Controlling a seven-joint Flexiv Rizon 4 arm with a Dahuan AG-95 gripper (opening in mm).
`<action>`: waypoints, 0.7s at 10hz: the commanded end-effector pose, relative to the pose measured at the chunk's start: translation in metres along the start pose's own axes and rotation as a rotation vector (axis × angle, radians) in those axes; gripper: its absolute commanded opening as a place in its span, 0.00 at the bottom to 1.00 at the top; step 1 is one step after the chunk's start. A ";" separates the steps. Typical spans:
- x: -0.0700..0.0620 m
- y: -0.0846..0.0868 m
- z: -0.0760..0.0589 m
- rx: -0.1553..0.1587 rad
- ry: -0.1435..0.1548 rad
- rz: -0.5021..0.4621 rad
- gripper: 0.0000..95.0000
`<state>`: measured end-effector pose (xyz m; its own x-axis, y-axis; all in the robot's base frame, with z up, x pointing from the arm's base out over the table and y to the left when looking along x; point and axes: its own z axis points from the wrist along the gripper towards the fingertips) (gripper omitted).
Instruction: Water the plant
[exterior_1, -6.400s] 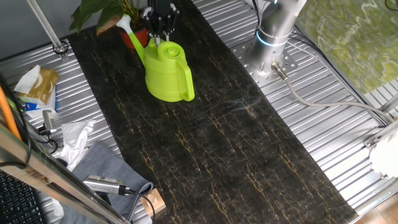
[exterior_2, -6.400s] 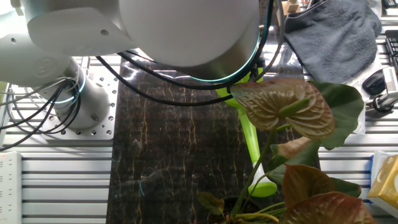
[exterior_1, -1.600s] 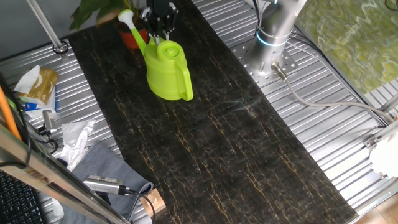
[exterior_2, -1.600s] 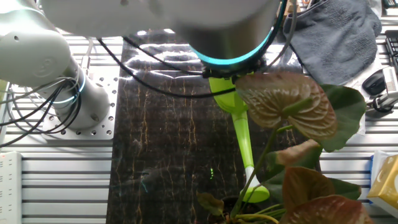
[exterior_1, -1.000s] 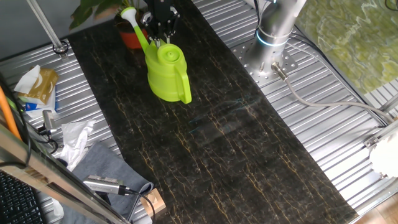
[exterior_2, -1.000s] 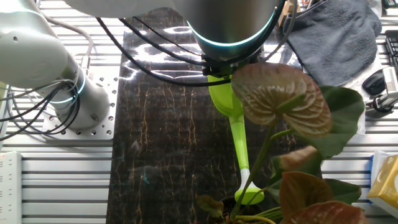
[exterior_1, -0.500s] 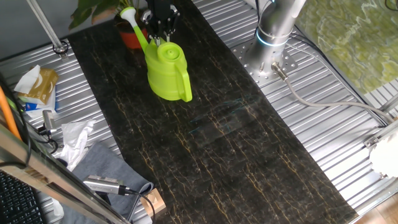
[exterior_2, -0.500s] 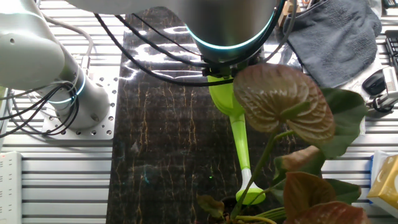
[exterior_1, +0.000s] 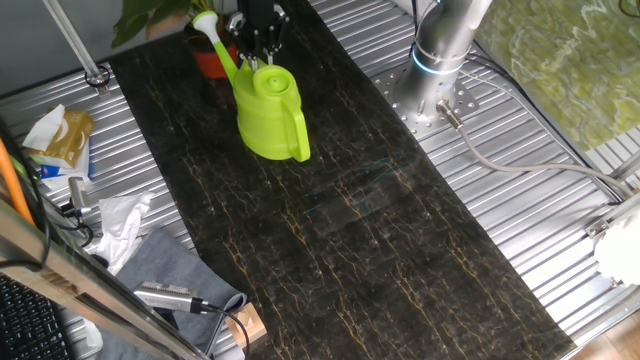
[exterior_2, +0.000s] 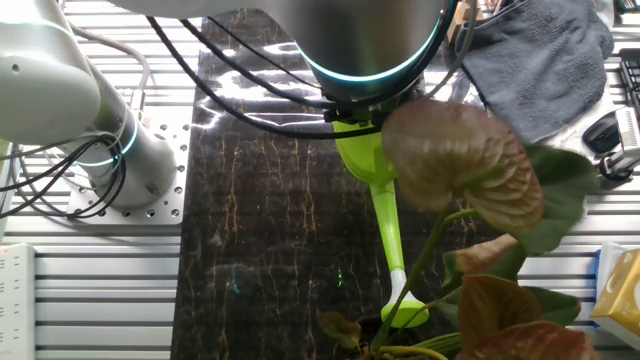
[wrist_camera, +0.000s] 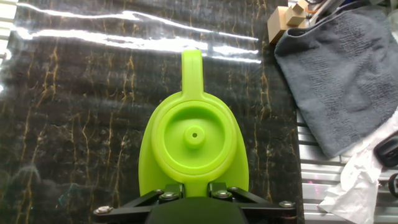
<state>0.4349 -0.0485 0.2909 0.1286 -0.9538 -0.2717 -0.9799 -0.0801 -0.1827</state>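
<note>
at the far end of the dark marbled table (exterior_1: 330, 220), by its left corner in one fixed view, stands one plant (exterior_2: 470, 170) in a red-orange pot (exterior_1: 209, 62), its broad leaves filling the foreground of the other fixed view. one lime-green watering can (exterior_1: 268, 112) hangs tilted just beside it, spout (exterior_2: 392, 245) reaching down to the pot's rim under the leaves. one tool (exterior_1: 258, 38) is clenched on the can's top edge near the spout; the hand view shows the can's lid (wrist_camera: 194, 135) and handle (wrist_camera: 192, 68) below it. off the table's edge lie one grey cloth (wrist_camera: 336, 74), a wooden block (wrist_camera: 281, 23) and crumpled paper (exterior_1: 122, 222). compared with half a second ago the can and tool sit almost unchanged; the big leaf has swayed slightly.
</note>
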 end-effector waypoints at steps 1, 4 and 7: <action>-0.001 0.000 0.000 0.003 -0.008 -0.006 0.00; -0.001 0.000 0.000 0.011 -0.016 -0.010 0.00; -0.001 0.000 0.000 0.024 -0.035 -0.018 0.00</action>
<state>0.4335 -0.0484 0.2915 0.1527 -0.9404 -0.3038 -0.9729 -0.0891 -0.2133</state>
